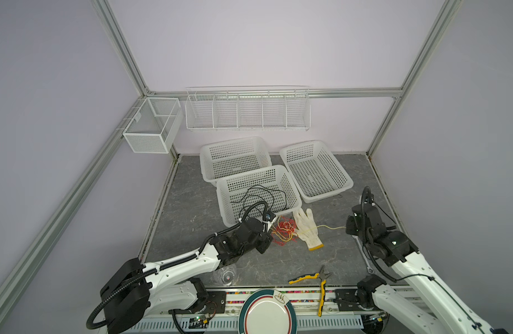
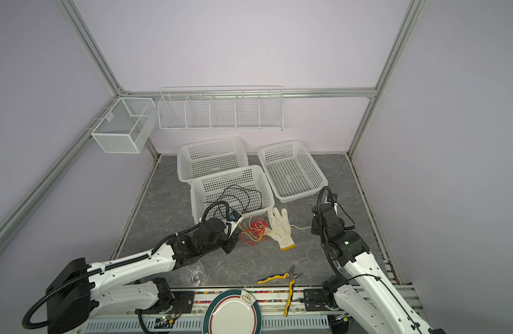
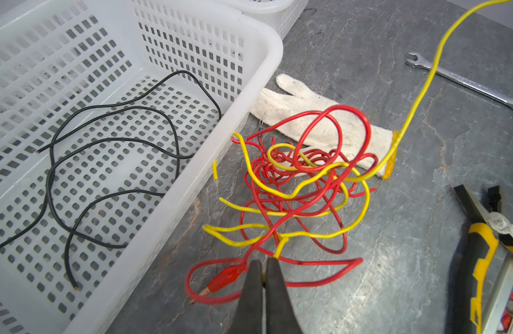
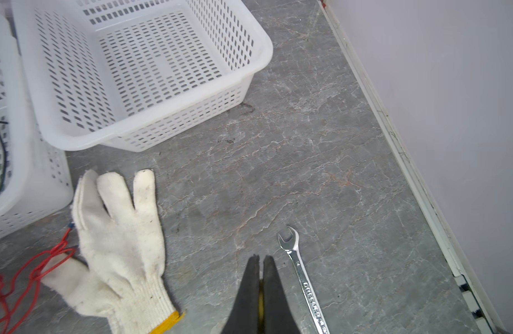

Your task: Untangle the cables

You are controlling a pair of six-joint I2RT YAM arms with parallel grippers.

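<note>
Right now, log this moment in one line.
left gripper: shut on yellow cable at tangle | right gripper: shut on yellow cable end | black cable: in basket

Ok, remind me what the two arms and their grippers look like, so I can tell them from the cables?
Both arms match: the left arm and right arm have white shells with black joints and wrists, and a ribbed black hose runs along each. The left gripper and right gripper each end in two slim, tapering black fingers.
</note>
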